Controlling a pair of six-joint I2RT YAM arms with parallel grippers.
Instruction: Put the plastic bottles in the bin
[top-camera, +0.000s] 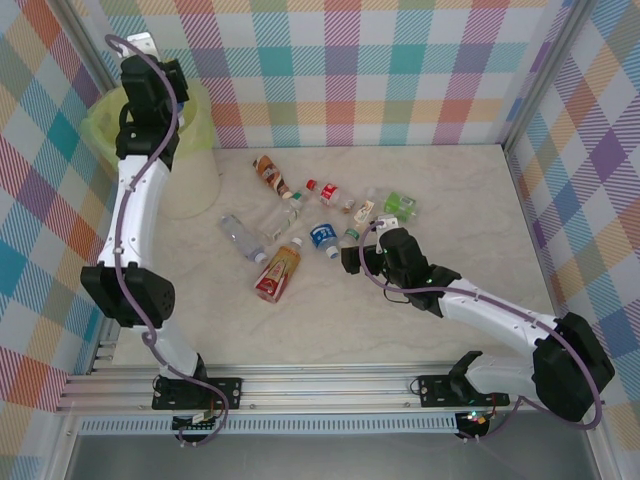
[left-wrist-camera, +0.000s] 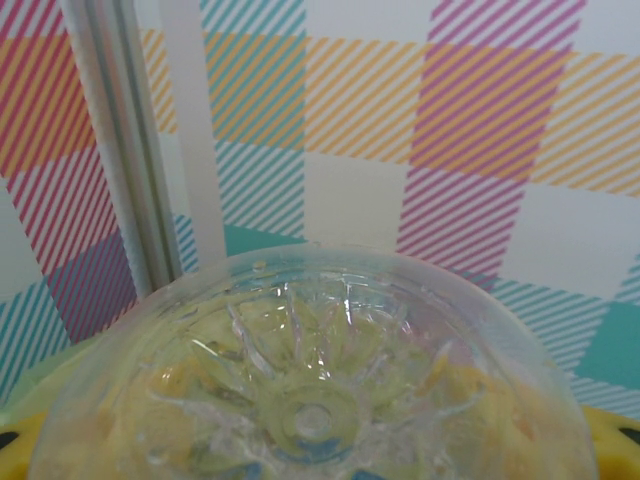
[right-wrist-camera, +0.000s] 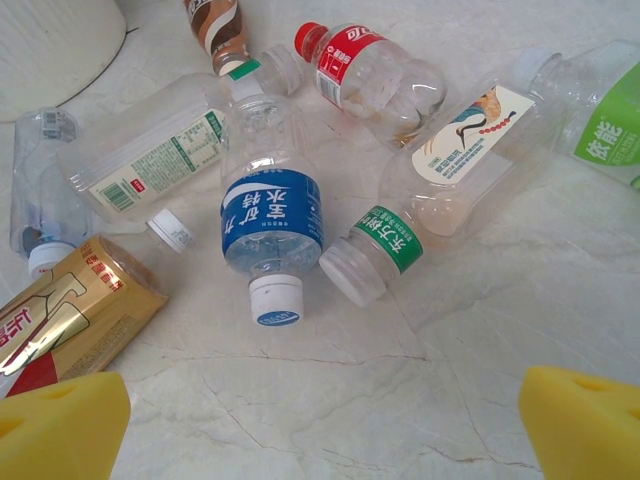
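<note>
Toward the middle of the table (top-camera: 450, 190), the right gripper (right-wrist-camera: 320, 430) hangs low over the marble top. Its yellow fingertips (right-wrist-camera: 60, 430) are spread as wide as they go, with nothing between them. Just beyond it the loose bottles lie on their sides in a cluster. The blue-label bottle (right-wrist-camera: 270, 225) is nearest, its white cap pointing at the gripper. The green-collared bottle (right-wrist-camera: 440, 190) touches it on the right, and the gold-label bottle (right-wrist-camera: 60, 310) is off to the left. Behind these are a white-label bottle (right-wrist-camera: 150, 160) and a small clear bottle (right-wrist-camera: 40, 210), then the red-label bottle (right-wrist-camera: 375, 75) and the green-label bottle (right-wrist-camera: 605, 125) toward the right edge. The brown-label bottle (right-wrist-camera: 215, 25) is farthest back. The bin (top-camera: 190, 170) stands at the table's far left corner, white-walled with a yellow-green bag (top-camera: 100, 130) folded over its rim. The left arm reaches over the bin's mouth. There the left gripper (left-wrist-camera: 315, 465) is partly closed on a clear bottle (left-wrist-camera: 315, 390), its ribbed base facing the wrist camera. The checked wall (left-wrist-camera: 450, 120) and a corner post (left-wrist-camera: 115, 150) are behind it.
</note>
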